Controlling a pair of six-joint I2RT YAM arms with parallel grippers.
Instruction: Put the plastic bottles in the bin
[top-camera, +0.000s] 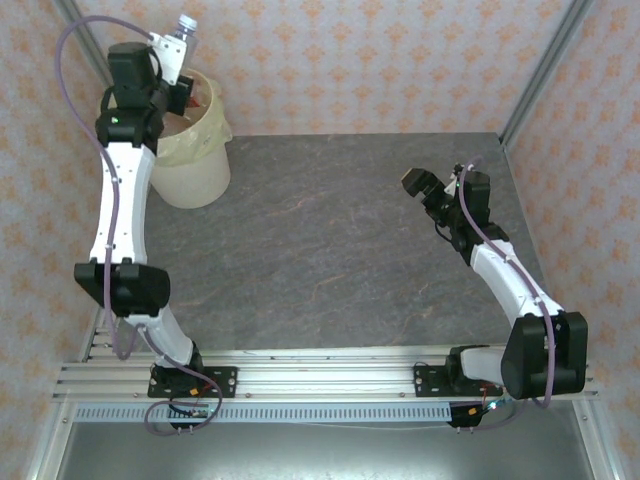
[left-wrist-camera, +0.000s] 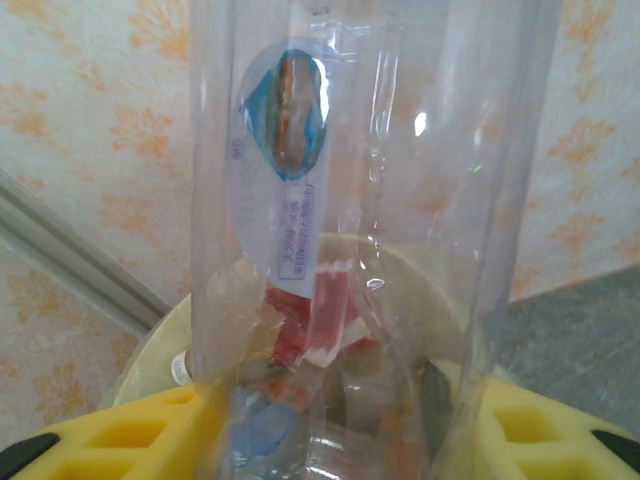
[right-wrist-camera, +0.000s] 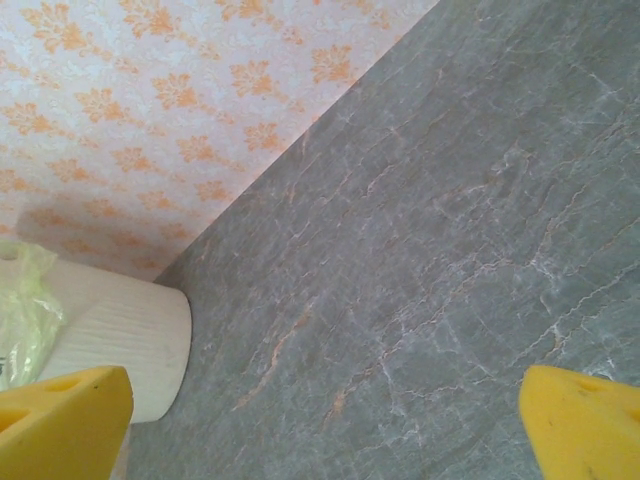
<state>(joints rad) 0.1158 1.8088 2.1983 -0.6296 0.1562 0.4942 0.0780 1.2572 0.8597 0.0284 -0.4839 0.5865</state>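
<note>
My right gripper (right-wrist-camera: 320, 435) is wide open and holds nothing. Its yellow fingertips (right-wrist-camera: 60, 420) are far apart over bare grey table (right-wrist-camera: 450, 250), right side, about mid-depth. Farther out, at the far-left corner, my left gripper (left-wrist-camera: 340, 435) is letting go of a clear bottle (left-wrist-camera: 370, 200). The bottle sits between the yellow fingers (left-wrist-camera: 150, 430), touching both, and has a blue oval label. In the top view its white cap points toward the back wall (top-camera: 350, 60). The bottle is in the air above the bin (top-camera: 195, 175), not yet in it. The bin is cream with a pale yellow bag (top-camera: 215, 125) over its rim and stands on the table in that far-left corner, near the wall. Through the clear bottle I see red-and-white labelled things inside the bin; I can't count them. The wall has an orange pattern.
</note>
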